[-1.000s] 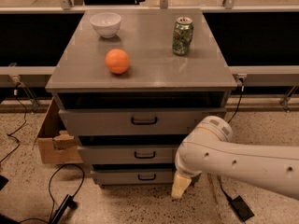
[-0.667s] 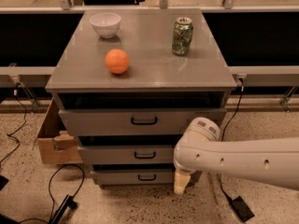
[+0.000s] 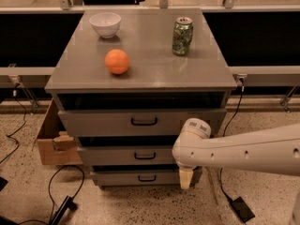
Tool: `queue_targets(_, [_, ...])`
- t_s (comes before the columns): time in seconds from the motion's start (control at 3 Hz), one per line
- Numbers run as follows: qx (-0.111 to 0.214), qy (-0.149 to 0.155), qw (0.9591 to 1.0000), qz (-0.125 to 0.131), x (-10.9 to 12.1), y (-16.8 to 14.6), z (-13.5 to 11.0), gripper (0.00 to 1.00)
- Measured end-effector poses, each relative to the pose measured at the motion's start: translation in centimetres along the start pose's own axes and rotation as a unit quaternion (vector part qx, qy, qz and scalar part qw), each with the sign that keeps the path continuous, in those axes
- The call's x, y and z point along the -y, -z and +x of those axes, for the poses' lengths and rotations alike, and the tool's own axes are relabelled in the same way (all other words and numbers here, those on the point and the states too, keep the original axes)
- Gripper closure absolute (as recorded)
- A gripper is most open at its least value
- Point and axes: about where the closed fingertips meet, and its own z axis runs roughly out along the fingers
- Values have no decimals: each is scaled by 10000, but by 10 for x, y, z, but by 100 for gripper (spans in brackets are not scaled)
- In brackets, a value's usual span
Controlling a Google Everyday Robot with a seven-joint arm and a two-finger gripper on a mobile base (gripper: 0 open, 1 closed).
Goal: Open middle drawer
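Observation:
The grey cabinet has three stacked drawers. The middle drawer (image 3: 112, 156) has a small black loop handle (image 3: 144, 155) at the centre of its front. It sits between the taller top drawer (image 3: 103, 122) and the narrow bottom drawer (image 3: 117, 177). My white arm (image 3: 243, 151) reaches in from the right, in front of the cabinet's right side. The gripper (image 3: 186, 178) hangs downward over the right end of the bottom drawer front, below and to the right of the middle handle. It holds nothing that I can see.
On the cabinet top (image 3: 154, 64) are a white bowl (image 3: 105, 23), an orange (image 3: 116, 61) and a green can (image 3: 182, 35). A cardboard box (image 3: 54, 139) stands on the floor at the left. Black cables (image 3: 56, 191) lie on the speckled floor.
My arm has shifted a little to the left, so the wrist and gripper now sit further in front of the drawers' right side. The drawers have not moved.

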Motion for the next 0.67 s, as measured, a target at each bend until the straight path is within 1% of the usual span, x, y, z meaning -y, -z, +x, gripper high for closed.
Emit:
queue_targets(0.33, [-85, 118, 9998, -158, 0, -24, 6, 0])
queue_targets(0.67, [-194, 216, 9992, -282, 6, -44, 9, 0])
